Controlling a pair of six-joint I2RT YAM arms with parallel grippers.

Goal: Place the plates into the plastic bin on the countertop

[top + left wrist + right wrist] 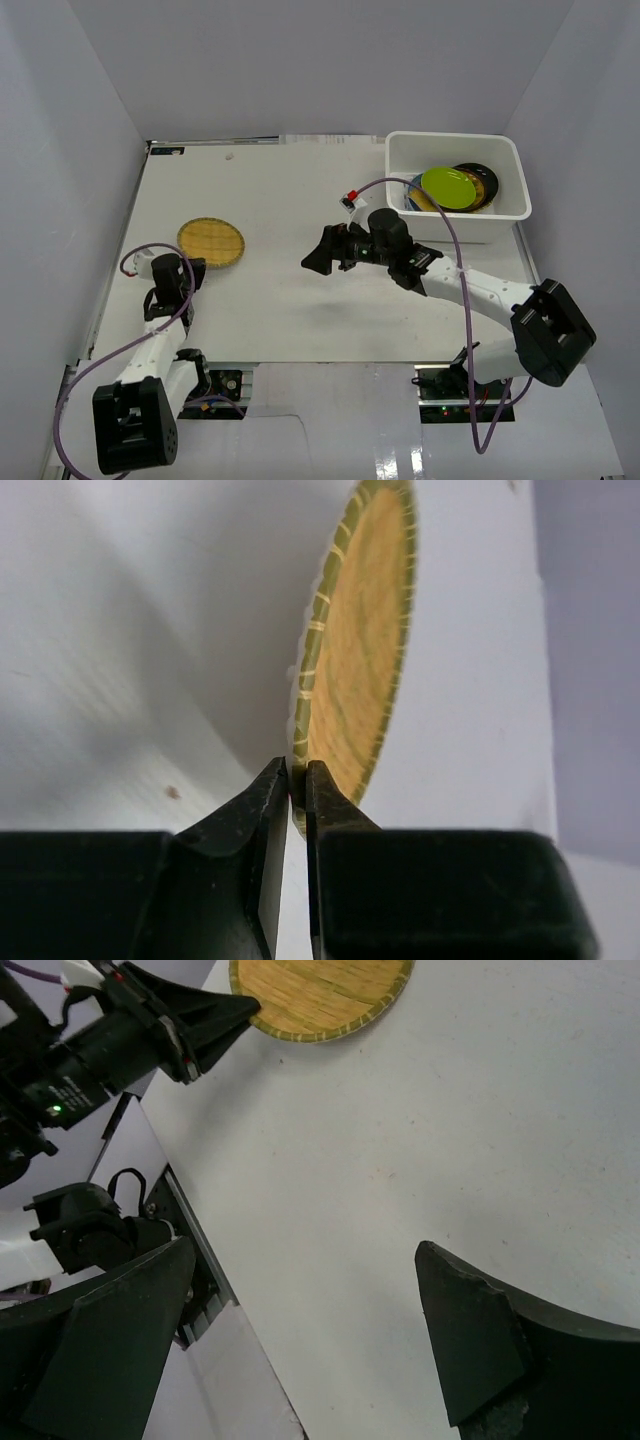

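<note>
left claw point(195, 266): I see it clamped on the near rim of the woven plate point(211, 241). In the left wrist view the two fingers point(262, 810) meet on the rim with only the plate's edge between them.
woven plate: round, straw-yellow weave with a darker greenish border. It sits on the left half of the bench point(300, 190), well apart from the plastic bin point(452, 137).
woven plate, lift: the gripped edge is off the bench. The right wrist view shows the plate point(320, 995) at the top edge, against the white surface.
right claw point(315, 252): jaws stand wide apart with nothing between them. It hangs over the middle of the bench, pointed left toward the woven plate.
right claw, wrist view: both dark fingers point(470, 1345) frame bare bench. The left claw point(205, 1020) shows at the top left, its tip touching the plate's rim.
plastic bin: white tub at the far right corner of the bench, close to the right wall.
bin contents: lime green plate point(448, 187) lies tilted on top. A black plate point(483, 180) sits just behind it to the right. A light blue plate point(414, 193) peeks out on its left. A sliver of yellow shows under the green one; I cannot make out its pattern.
right arm: reaches from its base at the near right, passing just in front of the bin.
cable point(440, 225): a purple lead loops over the right arm, in front of the bin's near wall.
</note>
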